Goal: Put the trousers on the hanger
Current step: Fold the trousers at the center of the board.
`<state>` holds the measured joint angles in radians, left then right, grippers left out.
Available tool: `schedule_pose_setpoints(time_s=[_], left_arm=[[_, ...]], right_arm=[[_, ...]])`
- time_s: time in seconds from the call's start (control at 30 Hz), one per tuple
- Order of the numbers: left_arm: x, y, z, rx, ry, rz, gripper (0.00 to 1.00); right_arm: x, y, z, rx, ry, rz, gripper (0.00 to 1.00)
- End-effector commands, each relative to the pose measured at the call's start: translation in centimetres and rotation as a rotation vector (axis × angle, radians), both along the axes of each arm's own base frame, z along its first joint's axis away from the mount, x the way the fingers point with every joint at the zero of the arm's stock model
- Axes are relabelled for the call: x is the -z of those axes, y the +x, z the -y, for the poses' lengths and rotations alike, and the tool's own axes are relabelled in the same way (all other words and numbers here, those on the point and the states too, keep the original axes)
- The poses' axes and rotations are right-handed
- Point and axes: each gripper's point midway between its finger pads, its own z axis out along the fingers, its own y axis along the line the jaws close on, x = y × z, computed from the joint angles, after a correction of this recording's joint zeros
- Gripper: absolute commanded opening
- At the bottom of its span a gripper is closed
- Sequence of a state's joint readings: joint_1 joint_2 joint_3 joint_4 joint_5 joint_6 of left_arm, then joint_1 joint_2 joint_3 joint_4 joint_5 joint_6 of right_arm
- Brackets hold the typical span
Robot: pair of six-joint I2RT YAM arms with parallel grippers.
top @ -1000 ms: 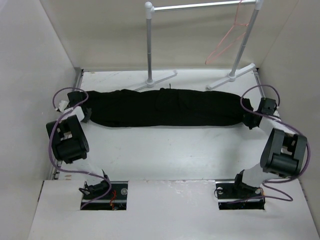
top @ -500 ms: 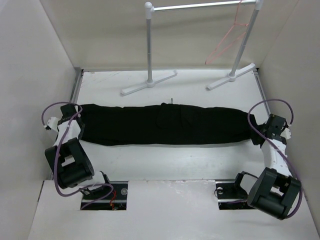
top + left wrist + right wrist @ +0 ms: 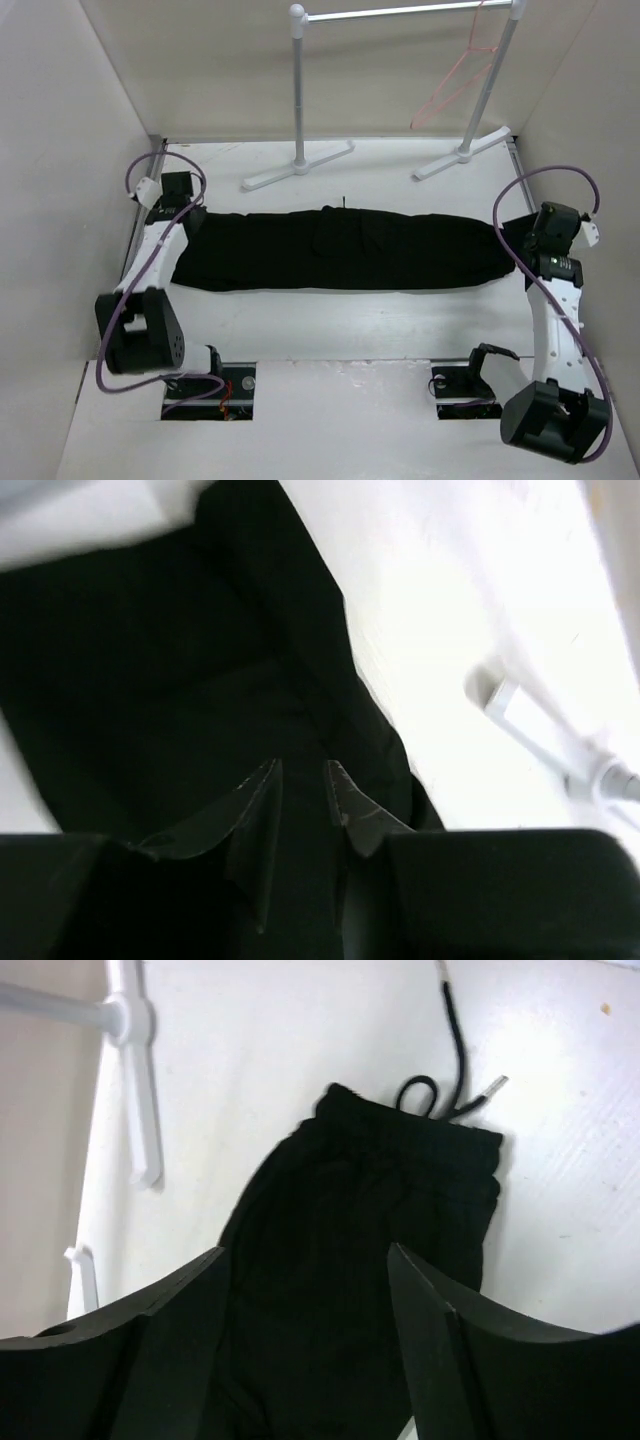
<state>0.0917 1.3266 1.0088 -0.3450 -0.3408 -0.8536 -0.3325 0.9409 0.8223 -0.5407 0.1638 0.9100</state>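
The black trousers (image 3: 340,248) lie stretched flat across the table from left to right. Their waist end with the thin drawstring (image 3: 455,1040) is on the right. My left gripper (image 3: 183,205) hovers over the far left corner of the trousers (image 3: 150,680). Its jaws (image 3: 300,770) stand a narrow gap apart, with only dark cloth showing between them. My right gripper (image 3: 530,250) is wide open (image 3: 305,1250) just above the waist end (image 3: 370,1220) and holds nothing. The pink hanger (image 3: 455,85) hangs from the rack's bar at the far right.
A white-posted rack (image 3: 298,90) with a silver crossbar (image 3: 400,12) stands behind the trousers. Its feet (image 3: 540,735) (image 3: 130,1060) rest on the table close to the cloth. White walls enclose the table on the left, right and back.
The trousers were pulled toward me and stretched longer, then both grippers let go. My left gripper has moved to the far left corner and narrowed again. The right one has drawn back and opened wide.
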Motion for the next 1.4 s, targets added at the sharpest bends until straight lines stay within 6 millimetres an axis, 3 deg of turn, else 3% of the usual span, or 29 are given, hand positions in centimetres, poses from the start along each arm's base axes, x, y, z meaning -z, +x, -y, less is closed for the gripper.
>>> schedule_pose_setpoints(time_s=[0.0,0.07,0.1,0.13,0.27,0.33,0.4,0.47,0.6,0.73,0.9,1.03,1.13,1.2,1.27,1.37], left_arm=[[2.9,3.5,2.8,0.085,-0.137,0.014,0.2],[3.5,5.4,3.0,0.102,-0.164,0.044,0.2],[3.7,6.5,2.9,0.101,-0.168,0.059,0.2],[3.7,7.0,2.7,0.099,-0.164,0.069,0.2],[4.7,8.9,0.9,0.077,-0.169,0.105,0.2],[6.0,9.2,0.0,0.064,-0.186,0.103,0.2],[7.7,9.1,-1.2,0.036,-0.197,0.084,0.2],[9.3,8.6,-2.9,-0.004,-0.201,0.065,0.2],[10.0,8.3,-5.1,-0.055,-0.215,0.071,0.21],[10.3,7.2,-7.6,-0.124,-0.202,0.067,0.26],[9.9,5.8,-9.6,-0.214,-0.223,0.069,0.3],[6.1,5.6,-9.8,-0.246,-0.219,0.144,0.37],[2.1,5.7,-8.0,-0.216,-0.169,0.214,0.43],[-0.3,5.8,-6.0,-0.171,-0.124,0.252,0.46],[-1.4,5.8,-2.9,-0.099,-0.093,0.26,0.47],[-0.7,5.6,4.3,0.075,-0.084,0.226,0.47]], right_arm=[[-1.8,0.9,-1.3,-0.071,-0.066,0.031,0.62],[-1.8,2.8,-4.8,-0.219,-0.033,0.071,0.37],[-1.6,4.1,-8.2,-0.348,0.007,0.094,0.22],[-1.3,4.7,-10.5,-0.428,0.041,0.102,0.15],[0.1,7.6,-22.4,-0.815,0.184,0.101,0.09],[0.9,8.8,-25.2,-0.878,0.201,0.096,0.09],[2.1,10.1,-25.8,-0.847,0.216,0.088,0.09],[4.5,11.0,-24.3,-0.772,0.238,0.039,0.1],[10.0,10.2,-20.3,-0.623,0.279,-0.11,0.09],[12.5,8.5,-17.8,-0.54,0.268,-0.199,0.09],[12.2,7.7,-16.9,-0.526,0.253,-0.202,0.13],[7.0,8.4,-17.4,-0.589,0.224,-0.062,0.35],[2.0,8.3,-15.5,-0.579,0.158,0.065,0.54],[0.3,7.5,-13.0,-0.52,0.132,0.109,0.62],[0.0,6.3,-10.1,-0.435,0.119,0.115,0.64],[2.5,3.2,-4.7,-0.232,0.109,0.047,0.68]])
